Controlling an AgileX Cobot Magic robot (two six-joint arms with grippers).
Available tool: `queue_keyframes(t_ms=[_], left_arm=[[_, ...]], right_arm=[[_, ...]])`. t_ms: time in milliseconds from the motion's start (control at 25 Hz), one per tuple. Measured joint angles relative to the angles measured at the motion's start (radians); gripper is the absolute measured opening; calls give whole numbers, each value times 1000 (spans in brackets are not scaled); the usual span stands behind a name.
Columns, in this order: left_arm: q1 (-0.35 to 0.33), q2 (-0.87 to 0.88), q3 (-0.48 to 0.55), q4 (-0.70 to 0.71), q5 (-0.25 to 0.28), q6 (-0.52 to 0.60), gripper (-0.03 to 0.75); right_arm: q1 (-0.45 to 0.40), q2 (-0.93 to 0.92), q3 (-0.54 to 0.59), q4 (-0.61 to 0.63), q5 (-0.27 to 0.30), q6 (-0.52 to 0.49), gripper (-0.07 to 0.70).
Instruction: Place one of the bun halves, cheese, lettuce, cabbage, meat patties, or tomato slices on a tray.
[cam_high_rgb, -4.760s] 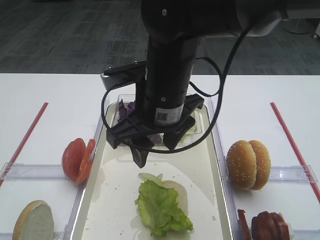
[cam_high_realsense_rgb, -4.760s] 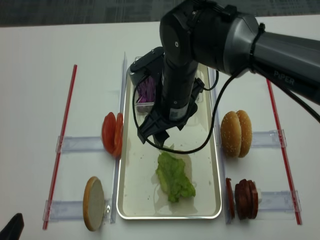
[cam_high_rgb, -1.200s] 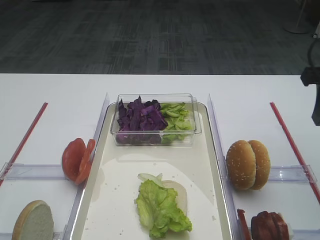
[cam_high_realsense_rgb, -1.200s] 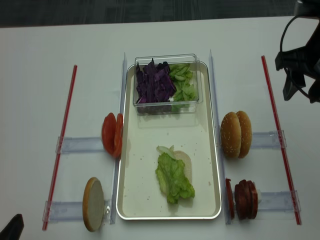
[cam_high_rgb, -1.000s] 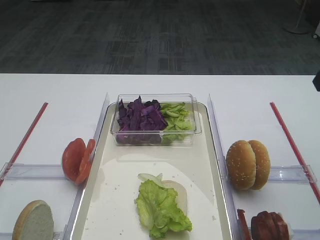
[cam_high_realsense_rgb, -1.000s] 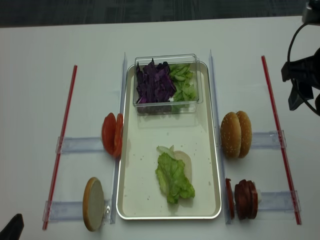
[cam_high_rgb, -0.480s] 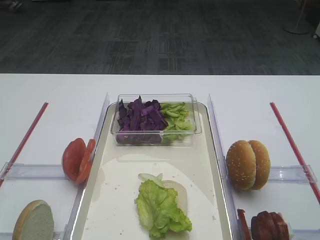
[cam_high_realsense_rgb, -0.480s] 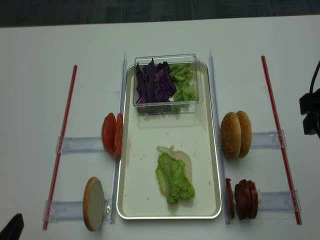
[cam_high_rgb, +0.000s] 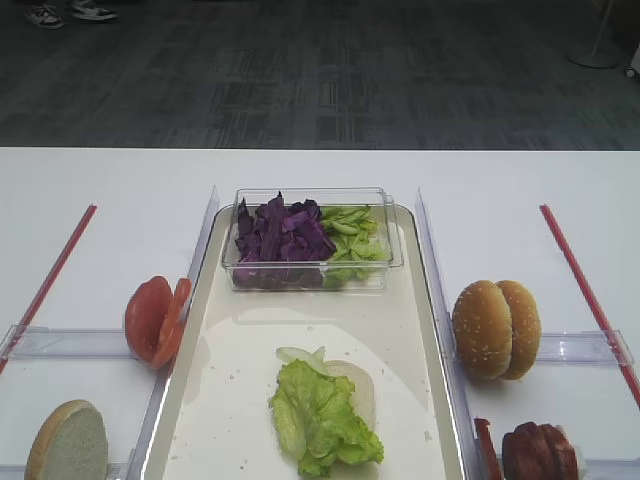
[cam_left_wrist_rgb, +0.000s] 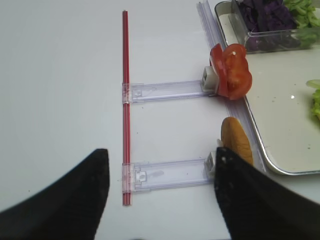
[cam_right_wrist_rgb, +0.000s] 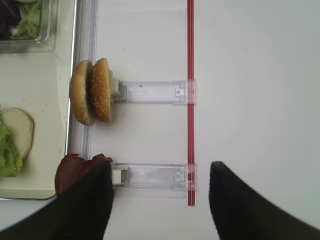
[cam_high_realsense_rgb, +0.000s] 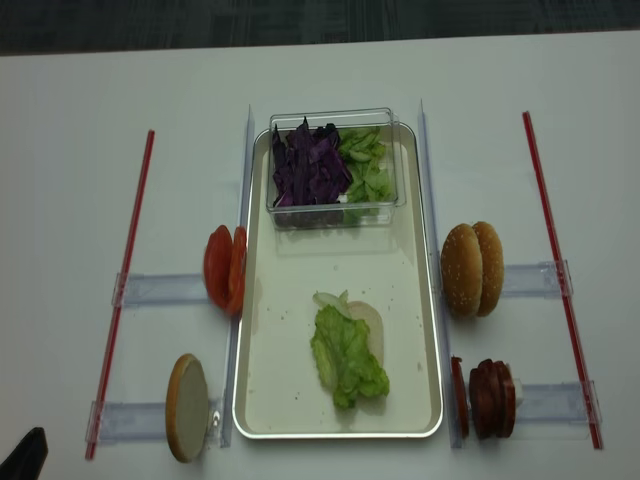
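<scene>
The cream tray (cam_high_realsense_rgb: 330, 270) holds lettuce (cam_high_realsense_rgb: 347, 357) lying on a pale bun half (cam_high_realsense_rgb: 372, 322). Purple cabbage (cam_high_realsense_rgb: 310, 165) fills a clear tub at the tray's far end. Tomato slices (cam_high_realsense_rgb: 225, 270) and a bun half (cam_high_realsense_rgb: 187, 406) stand left of the tray. Two bun halves (cam_high_realsense_rgb: 474, 268) and the meat patties (cam_high_realsense_rgb: 487, 397) stand to its right. Cheese is out of view. My right gripper (cam_right_wrist_rgb: 160, 167) hangs open and empty over the table right of the patties (cam_right_wrist_rgb: 70, 172). My left gripper (cam_left_wrist_rgb: 161, 152) is open and empty beside the left bun half (cam_left_wrist_rgb: 236, 145).
Red strips (cam_high_realsense_rgb: 125, 290) (cam_high_realsense_rgb: 558, 270) run down the white table on both sides. Clear plastic holders (cam_high_realsense_rgb: 160, 290) (cam_high_realsense_rgb: 535, 277) hold the upright items. Green pieces (cam_high_realsense_rgb: 368, 170) share the tub with the cabbage.
The right arm, which stood over the tray before, has drawn back to the right and out of both high views. The food has not moved.
</scene>
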Motion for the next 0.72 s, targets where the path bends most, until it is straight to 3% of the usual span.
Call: queue_keyframes(t_ms=[240,480,720], left_arm=[[0,0,0,0,0,0,433],[0,0,0,0,0,0,433],[0,0,0,0,0,0,433]], right_arm=[[0,-110,5,0,0,-26,453],[0,-218,59,19,-41,-31,453],[0,-354,209,23,-68,-31,453]])
